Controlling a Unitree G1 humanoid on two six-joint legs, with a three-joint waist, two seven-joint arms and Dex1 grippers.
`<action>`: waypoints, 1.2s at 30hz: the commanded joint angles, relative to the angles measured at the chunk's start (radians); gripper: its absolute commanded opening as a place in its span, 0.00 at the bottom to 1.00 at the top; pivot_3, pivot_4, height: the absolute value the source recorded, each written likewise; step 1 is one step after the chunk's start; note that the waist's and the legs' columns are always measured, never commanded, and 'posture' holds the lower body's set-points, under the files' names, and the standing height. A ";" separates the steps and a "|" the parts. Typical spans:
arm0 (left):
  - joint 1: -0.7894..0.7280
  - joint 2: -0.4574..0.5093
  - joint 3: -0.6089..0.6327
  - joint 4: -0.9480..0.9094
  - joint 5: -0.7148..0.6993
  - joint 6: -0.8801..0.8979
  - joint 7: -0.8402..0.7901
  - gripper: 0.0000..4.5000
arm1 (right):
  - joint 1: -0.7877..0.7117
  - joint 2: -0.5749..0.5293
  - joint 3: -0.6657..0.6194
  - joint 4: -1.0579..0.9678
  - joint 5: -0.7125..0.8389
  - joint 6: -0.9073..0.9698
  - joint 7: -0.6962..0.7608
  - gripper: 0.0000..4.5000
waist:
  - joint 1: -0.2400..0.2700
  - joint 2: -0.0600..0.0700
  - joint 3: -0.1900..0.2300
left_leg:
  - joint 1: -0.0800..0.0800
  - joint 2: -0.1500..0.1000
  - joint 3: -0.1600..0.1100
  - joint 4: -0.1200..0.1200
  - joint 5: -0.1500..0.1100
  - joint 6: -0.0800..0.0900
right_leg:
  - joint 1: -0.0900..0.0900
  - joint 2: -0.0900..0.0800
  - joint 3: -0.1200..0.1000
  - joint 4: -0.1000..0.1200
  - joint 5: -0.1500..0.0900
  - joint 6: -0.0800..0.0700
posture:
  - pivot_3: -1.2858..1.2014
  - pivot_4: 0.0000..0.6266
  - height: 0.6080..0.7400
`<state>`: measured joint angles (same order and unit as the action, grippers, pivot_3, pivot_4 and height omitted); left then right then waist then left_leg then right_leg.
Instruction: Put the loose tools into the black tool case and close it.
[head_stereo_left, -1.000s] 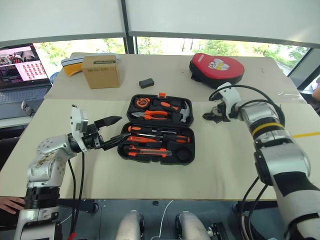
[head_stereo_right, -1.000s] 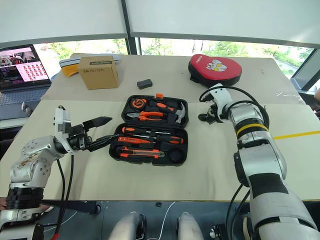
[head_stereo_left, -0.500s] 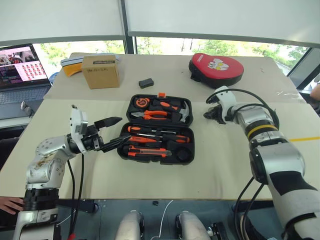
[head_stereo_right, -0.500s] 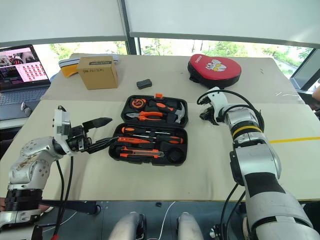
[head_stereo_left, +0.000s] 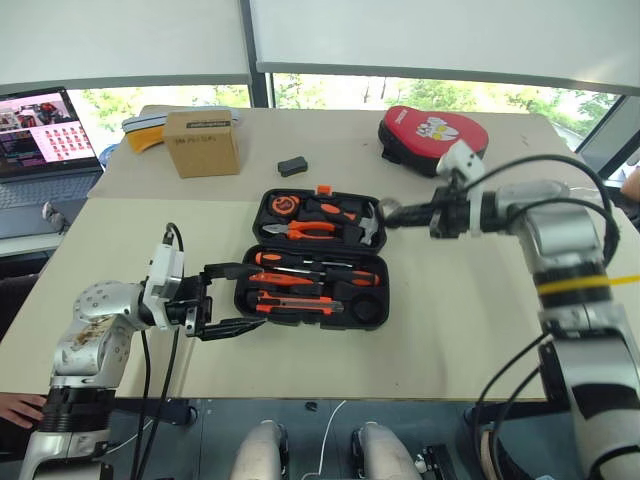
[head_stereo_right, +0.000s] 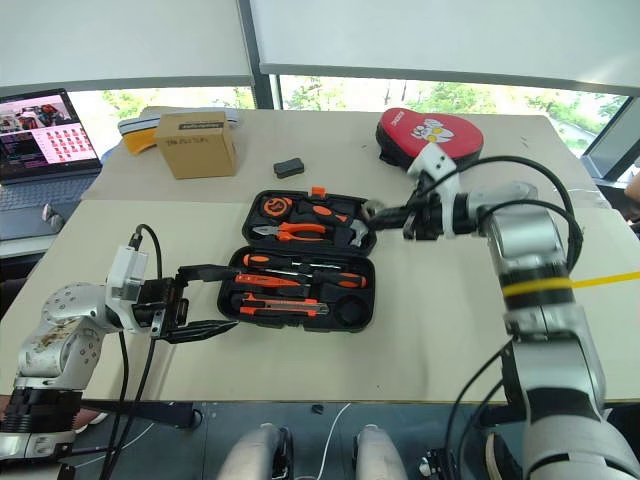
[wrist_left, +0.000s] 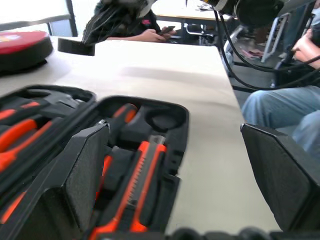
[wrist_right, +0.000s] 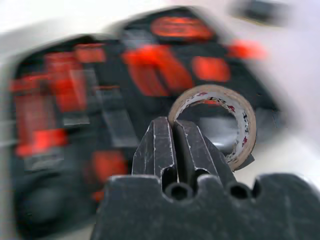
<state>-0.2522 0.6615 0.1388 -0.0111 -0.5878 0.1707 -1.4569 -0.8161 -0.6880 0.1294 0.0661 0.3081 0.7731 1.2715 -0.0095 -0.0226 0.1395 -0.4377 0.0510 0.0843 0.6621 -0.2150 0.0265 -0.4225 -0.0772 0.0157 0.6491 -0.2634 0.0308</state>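
Tape roll (wrist_right: 220, 120) hangs pinched in my right claw (head_stereo_left: 392, 214) over the open case (head_stereo_left: 312, 262), probably bound for its slot; my left claw (head_stereo_left: 222, 300) gapes beside the case.

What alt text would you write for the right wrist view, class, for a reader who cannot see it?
The right gripper is shut on the rim of a small tape roll, holding it above the open black tool case, whose orange-handled tools show blurred below.
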 joint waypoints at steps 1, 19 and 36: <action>0.006 0.011 0.009 -0.010 -0.002 -0.033 -0.011 1.00 | 0.055 -0.031 0.007 -0.285 0.116 0.210 -0.033 0.00 | 0.001 0.000 0.000 | 0.000 0.000 -0.001 0.001 0.000 0.000 | 0.000 0.000 0.000 0.000 0.000 0.000 | 0.52 0.24 1.00; 0.012 0.012 -0.004 -0.018 -0.005 -0.030 -0.004 1.00 | 0.247 -0.086 0.191 -0.387 0.021 0.169 -0.215 0.00 | 0.005 -0.001 0.000 | 0.000 0.000 0.000 0.006 0.000 0.001 | 0.002 0.001 0.000 0.001 0.000 0.000 | 0.52 0.24 1.00; -0.002 0.028 0.096 0.062 -0.003 0.036 0.181 1.00 | 0.334 -0.124 -0.090 -0.401 0.159 -0.040 -0.139 0.44 | 0.014 -0.001 0.000 | 0.000 0.000 -0.002 0.007 0.000 0.001 | 0.003 0.001 0.000 0.001 0.001 0.000 | 0.52 0.24 1.00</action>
<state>-0.2395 0.6720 0.1944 0.0463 -0.5609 0.1885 -1.2966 -0.4911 -0.7980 0.1249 -0.3324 0.4372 0.7960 1.1167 0.0048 -0.0240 0.1396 -0.4373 0.0505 0.0822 0.6691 -0.2154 0.0275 -0.4196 -0.0765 0.0152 0.6498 -0.2625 0.0311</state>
